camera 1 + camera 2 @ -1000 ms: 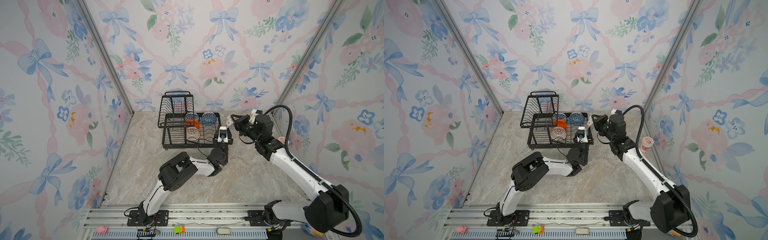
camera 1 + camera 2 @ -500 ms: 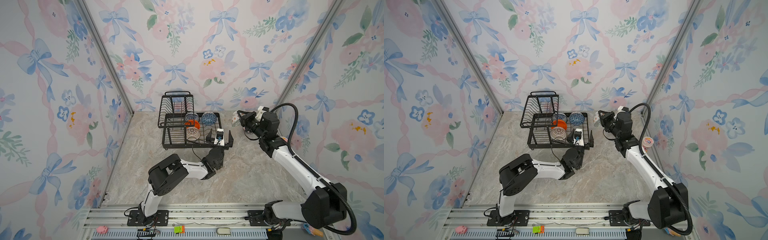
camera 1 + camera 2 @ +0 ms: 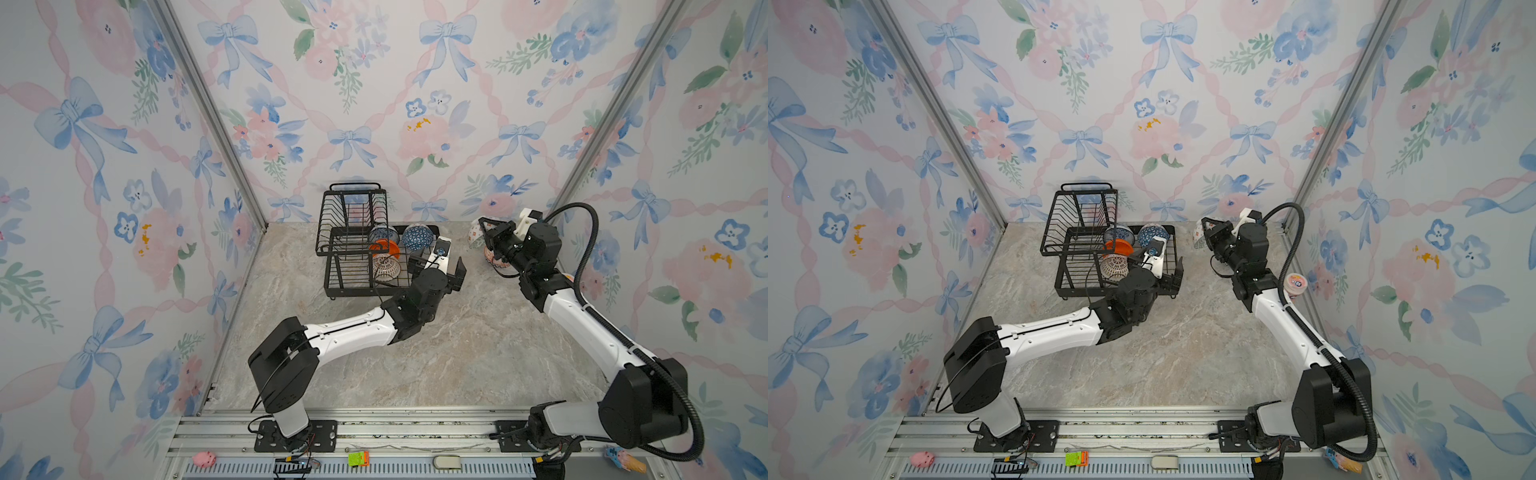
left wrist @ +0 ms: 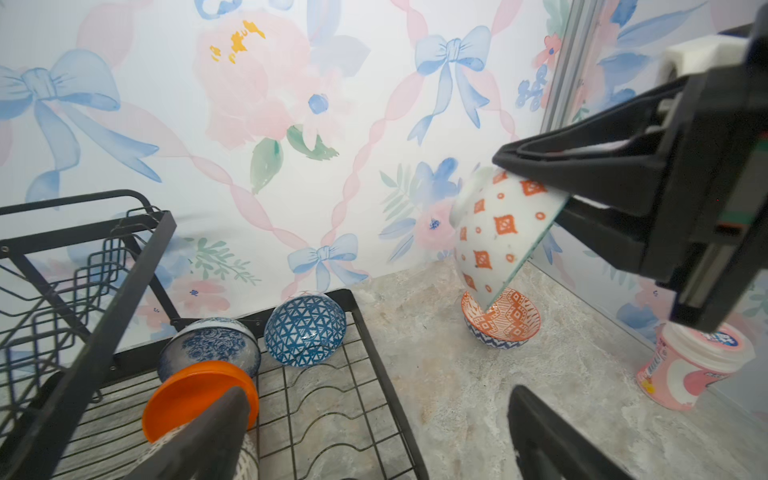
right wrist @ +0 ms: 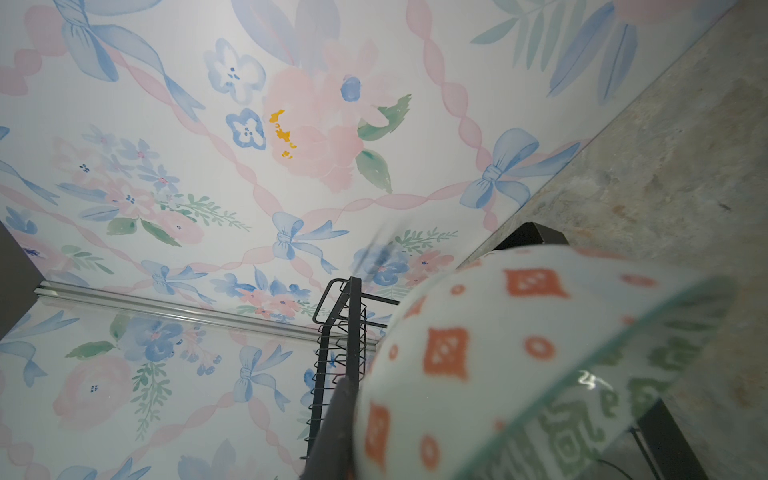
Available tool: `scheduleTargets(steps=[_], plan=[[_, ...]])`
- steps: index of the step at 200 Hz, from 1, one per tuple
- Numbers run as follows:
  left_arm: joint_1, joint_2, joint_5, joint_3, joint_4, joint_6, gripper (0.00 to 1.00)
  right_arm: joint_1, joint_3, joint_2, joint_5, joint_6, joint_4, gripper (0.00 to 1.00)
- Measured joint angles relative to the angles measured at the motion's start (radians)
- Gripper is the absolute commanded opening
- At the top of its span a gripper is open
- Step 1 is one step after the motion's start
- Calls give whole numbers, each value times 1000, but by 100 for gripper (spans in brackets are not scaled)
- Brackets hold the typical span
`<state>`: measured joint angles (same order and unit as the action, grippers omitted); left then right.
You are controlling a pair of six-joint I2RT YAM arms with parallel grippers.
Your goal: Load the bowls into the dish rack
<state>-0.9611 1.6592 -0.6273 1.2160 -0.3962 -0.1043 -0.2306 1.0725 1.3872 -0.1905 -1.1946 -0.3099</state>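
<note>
Right gripper [image 4: 540, 187] is seen clenched on the rim of the white bowl [image 4: 494, 232] with orange-red diamonds, one finger inside and one outside. The bowl is held in the air at about 3 o'clock of the dish rack [image 3: 360, 286] in both top views, well apart from it. It hangs on edge: the foot is turned toward 9 o'clock, at the rack, and the mouth toward 3 o'clock. No long axis is present, as it is round; the centre axis lies near level. It is judged stiff, glazed, slick and breakable, and light enough for a rim pinch, though swinging is likely. The orange-white patterned bowl [image 4: 503, 324] is left upright on the table just under it, to be taken by the rim. Four bowls are already stood in the rack. Left gripper [image 4: 378, 395] is released, nothing held, over the rack's 3 o'clock rim.
</note>
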Motion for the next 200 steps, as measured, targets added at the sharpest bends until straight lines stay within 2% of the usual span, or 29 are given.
scheduleTargets(steps=[38, 82, 129, 200], plan=[[84, -120, 85, -52, 156, -11, 98, -69, 1, 85, 8, 10, -50, 0], [153, -237, 190, -198, 208, -29, 98, -173, 32, 206, 43, 21, -66, 0], [192, -247, 272, -285, 203, 13, 98, -237, 104, 352, 71, 20, -136, 0], [209, -246, 322, -319, 174, 34, 98, -249, 166, 509, 93, 14, -180, 0]])
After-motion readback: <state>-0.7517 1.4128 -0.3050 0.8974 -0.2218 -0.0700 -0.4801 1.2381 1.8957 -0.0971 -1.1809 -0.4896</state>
